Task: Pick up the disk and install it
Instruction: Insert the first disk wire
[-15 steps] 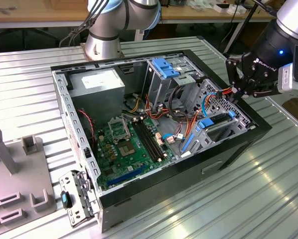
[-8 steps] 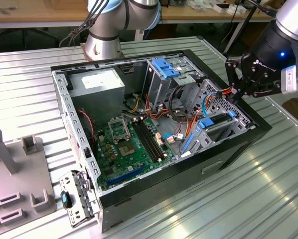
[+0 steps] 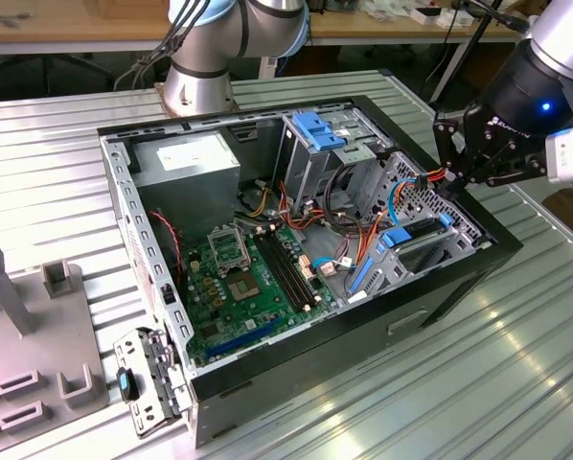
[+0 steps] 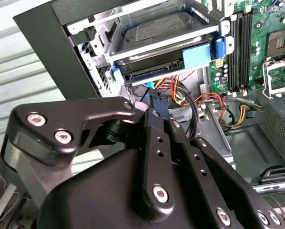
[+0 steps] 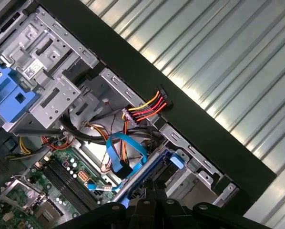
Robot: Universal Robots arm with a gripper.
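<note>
Here the disk (image 4: 166, 31) lies near the tool (image 4: 155, 102).

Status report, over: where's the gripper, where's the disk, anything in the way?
Gripper at the case edge, by the power connector. Disk inside the drive cage. Cables crowd the space beside it.

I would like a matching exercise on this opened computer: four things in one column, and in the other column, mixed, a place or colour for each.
1 disk
2 motherboard
3 pincer
4 blue bracket

A green
B atop the grey cage
C grey-black, in a blue frame
D at the edge of the case, on the exterior view's right

Pairs: 1-C, 2-A, 3-D, 4-B
</note>
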